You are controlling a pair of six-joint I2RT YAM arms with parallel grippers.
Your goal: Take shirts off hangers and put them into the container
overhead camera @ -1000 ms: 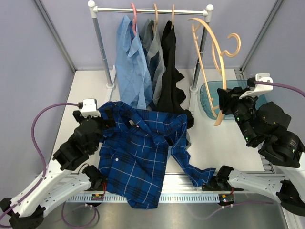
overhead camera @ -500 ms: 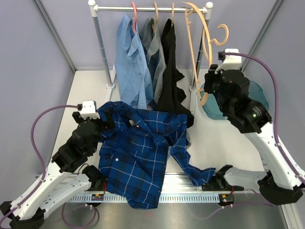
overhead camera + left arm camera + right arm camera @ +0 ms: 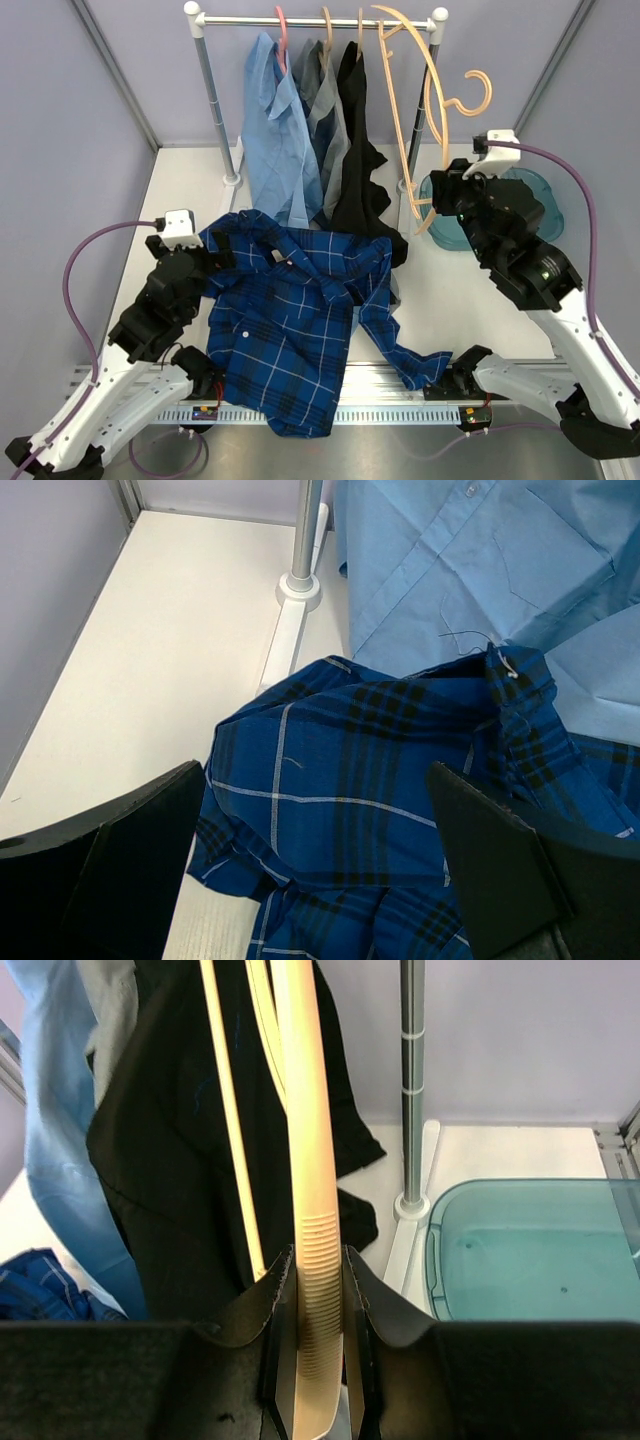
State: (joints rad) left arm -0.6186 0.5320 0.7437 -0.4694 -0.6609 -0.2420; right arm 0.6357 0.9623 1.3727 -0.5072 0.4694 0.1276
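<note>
Bare hanger raised in my right gripper beside the rail stand, with the plaid shirt loose on the table.

From above: my right gripper [image 3: 437, 197] pinches the low end of a tan hanger [image 3: 438, 62], just right of the rail stand [image 3: 320, 19] and its hanging shirts [image 3: 275, 140]. The plaid shirt [image 3: 290, 320] lies on the table [image 3: 190, 180] in front of the stand, and the container [image 3: 548, 192] sits right of it. Left wrist: my left gripper [image 3: 315, 875], spread wide, hovers by the plaid shirt's left edge. Right wrist: I grip the hanger near its tip, so I judge it could pivot or snag the black shirt [image 3: 180, 1160] next to it.
</note>
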